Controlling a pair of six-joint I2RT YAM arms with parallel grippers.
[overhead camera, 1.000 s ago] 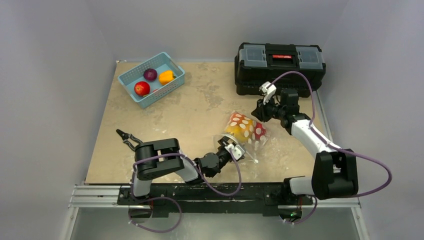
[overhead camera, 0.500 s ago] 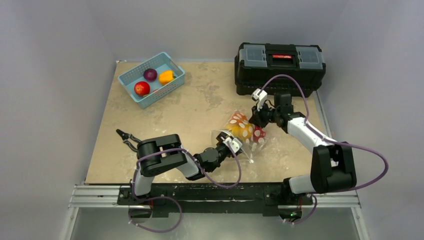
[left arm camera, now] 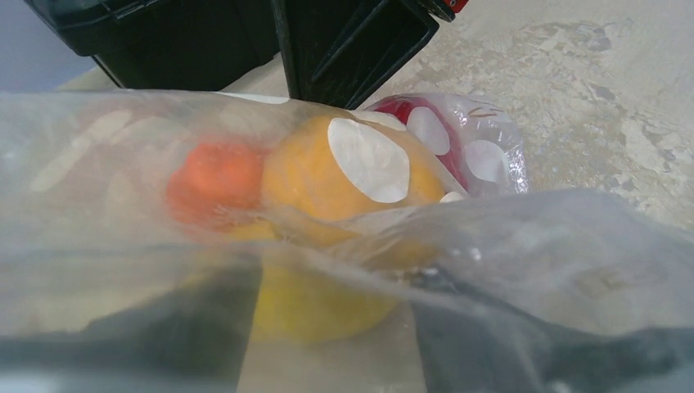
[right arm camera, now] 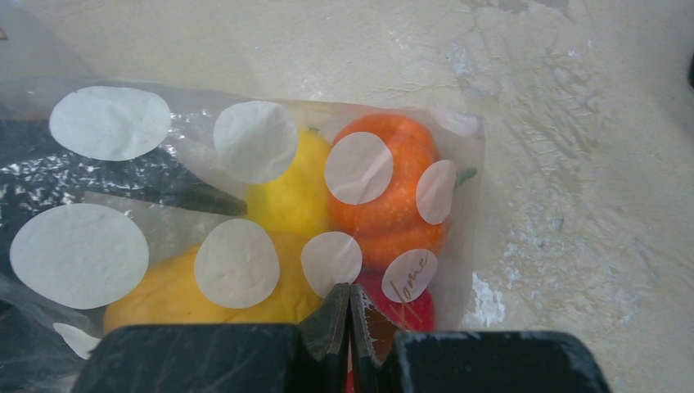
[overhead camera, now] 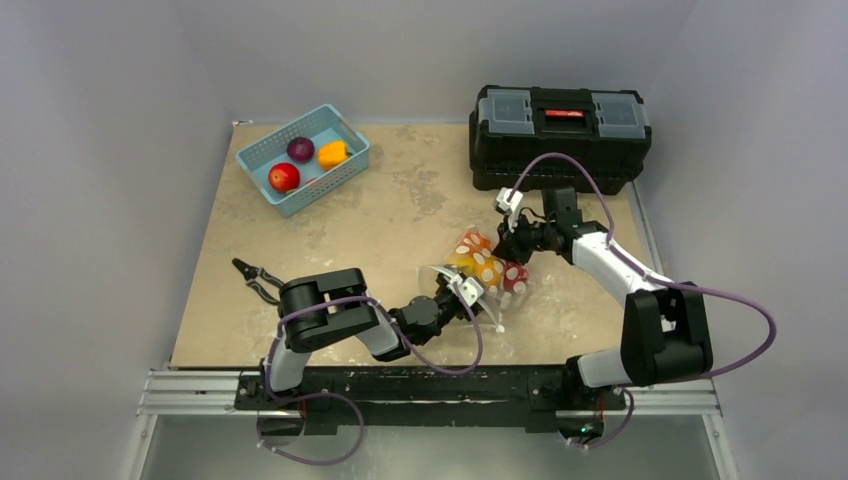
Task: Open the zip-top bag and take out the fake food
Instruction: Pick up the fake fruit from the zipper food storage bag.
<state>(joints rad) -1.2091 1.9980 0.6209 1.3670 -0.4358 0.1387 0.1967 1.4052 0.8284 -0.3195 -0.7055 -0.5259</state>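
The zip-top bag (overhead camera: 487,268) lies mid-table, clear with white dots, holding the fake food: an orange fruit (right arm camera: 389,131), yellow pieces (right arm camera: 286,196) and a red piece (right arm camera: 425,311). My right gripper (overhead camera: 513,243) is at the bag's far end; in the right wrist view its jaws (right arm camera: 349,299) are shut, pinching the film. My left gripper (overhead camera: 465,293) is at the bag's near mouth. In the left wrist view, plastic (left arm camera: 573,246) drapes over my fingers (left arm camera: 188,327), which stand apart with a yellow fruit (left arm camera: 319,303) between them.
A light-blue basket (overhead camera: 258,152) at the back left holds a red fruit (overhead camera: 284,177), a purple one (overhead camera: 300,149) and an orange one (overhead camera: 333,154). A black toolbox (overhead camera: 558,125) stands at the back right, close behind the right arm.
My right gripper has come down and left onto the bag's far end. The bag has bunched up and shifted slightly left. My left gripper has pushed a little further into the mouth.
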